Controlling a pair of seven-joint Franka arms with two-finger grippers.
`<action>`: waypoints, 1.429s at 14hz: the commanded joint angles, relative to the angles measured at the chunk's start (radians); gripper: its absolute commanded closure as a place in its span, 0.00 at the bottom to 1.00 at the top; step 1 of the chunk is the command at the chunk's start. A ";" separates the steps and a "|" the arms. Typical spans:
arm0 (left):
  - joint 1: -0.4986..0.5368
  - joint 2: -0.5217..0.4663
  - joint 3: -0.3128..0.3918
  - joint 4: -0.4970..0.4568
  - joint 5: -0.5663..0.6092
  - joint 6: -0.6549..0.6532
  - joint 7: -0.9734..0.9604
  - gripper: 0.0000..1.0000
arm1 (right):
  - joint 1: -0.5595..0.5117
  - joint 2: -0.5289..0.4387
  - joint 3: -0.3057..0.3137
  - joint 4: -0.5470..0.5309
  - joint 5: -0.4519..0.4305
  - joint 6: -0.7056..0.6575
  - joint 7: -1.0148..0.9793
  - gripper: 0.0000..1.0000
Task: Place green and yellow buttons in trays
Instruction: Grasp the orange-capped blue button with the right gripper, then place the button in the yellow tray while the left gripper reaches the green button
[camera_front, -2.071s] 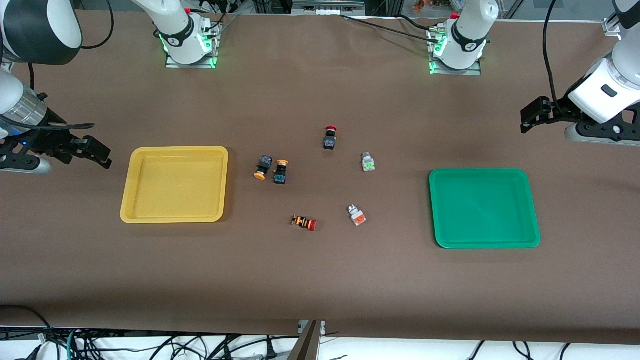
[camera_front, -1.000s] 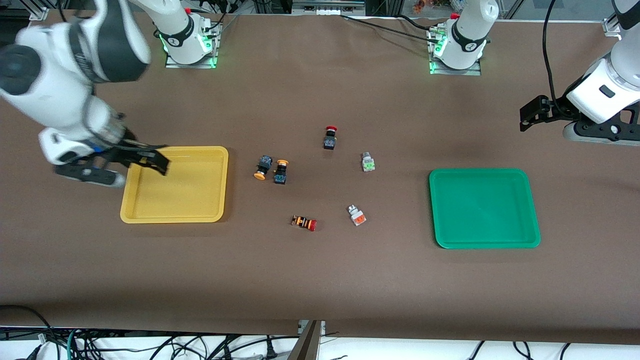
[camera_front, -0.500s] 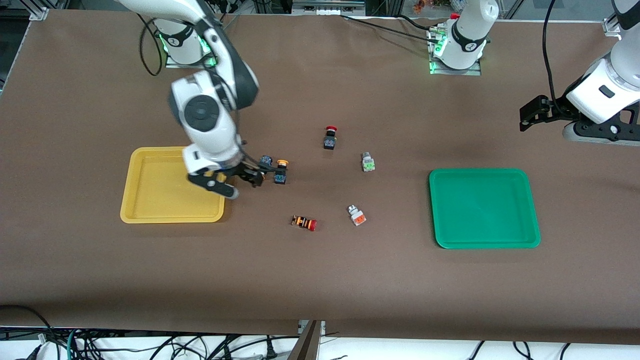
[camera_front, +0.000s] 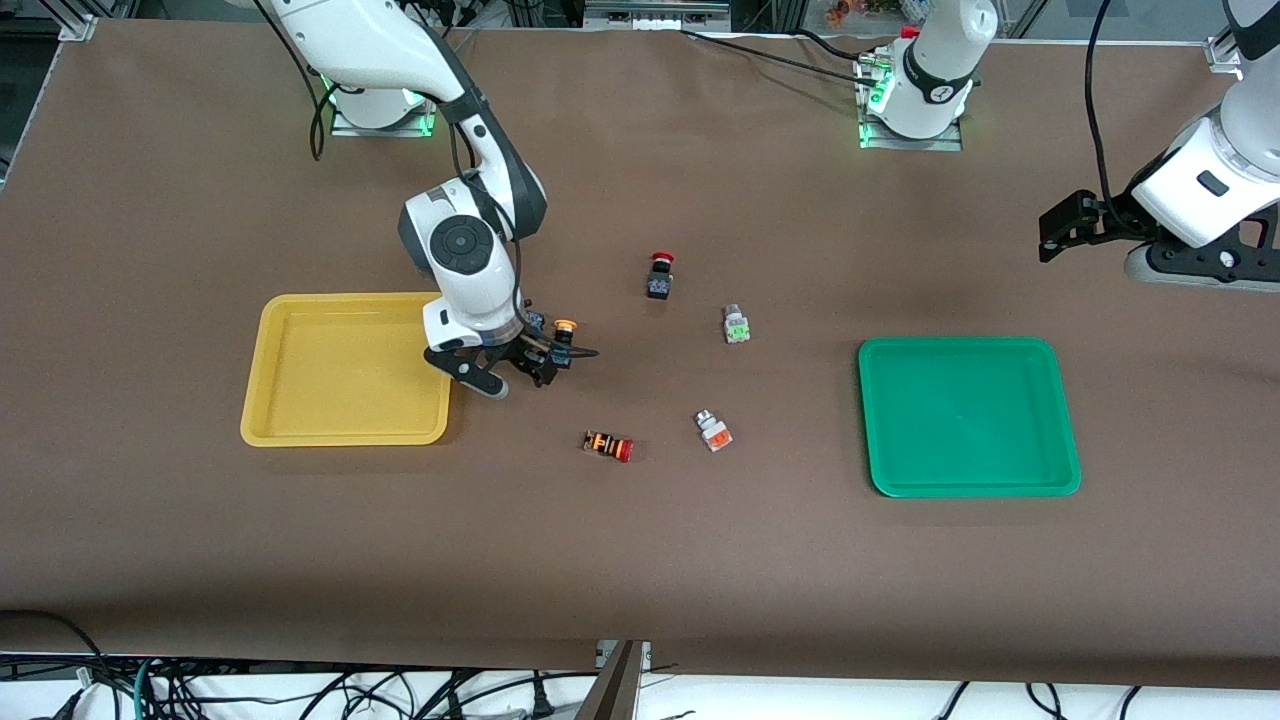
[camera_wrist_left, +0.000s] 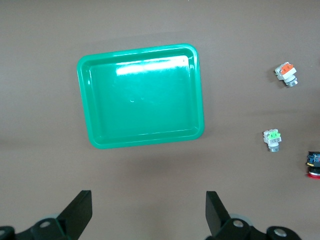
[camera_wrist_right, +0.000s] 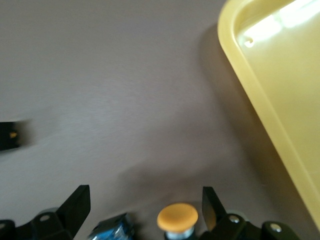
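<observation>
Right gripper (camera_front: 535, 362), fingers spread wide and empty, hangs low over the two yellow-capped buttons (camera_wrist_right: 177, 219), which lie on the table just beside the yellow tray (camera_front: 262, 390). Left gripper (camera_wrist_left: 148, 212) waits, fully parted and empty, above the green tray (camera_wrist_left: 88, 105).

Handling estimate: the trays are rigid. Each yellow-capped button is probably light, hard and smooth, with a round cap liable to roll. Grip across the flat black body, not the cap. The green-faced button (camera_front: 736, 327) lies between the trays.
</observation>
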 joint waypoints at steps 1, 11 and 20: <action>-0.006 0.014 0.003 0.031 0.007 -0.022 0.020 0.00 | 0.006 -0.014 0.000 -0.068 -0.017 0.073 0.080 0.01; -0.100 0.180 -0.025 0.034 -0.001 -0.121 0.011 0.00 | 0.038 0.021 0.002 -0.091 -0.009 0.094 0.131 0.31; -0.253 0.449 -0.028 0.045 -0.163 0.326 -0.433 0.00 | 0.038 0.022 0.023 -0.085 -0.009 0.093 0.105 0.80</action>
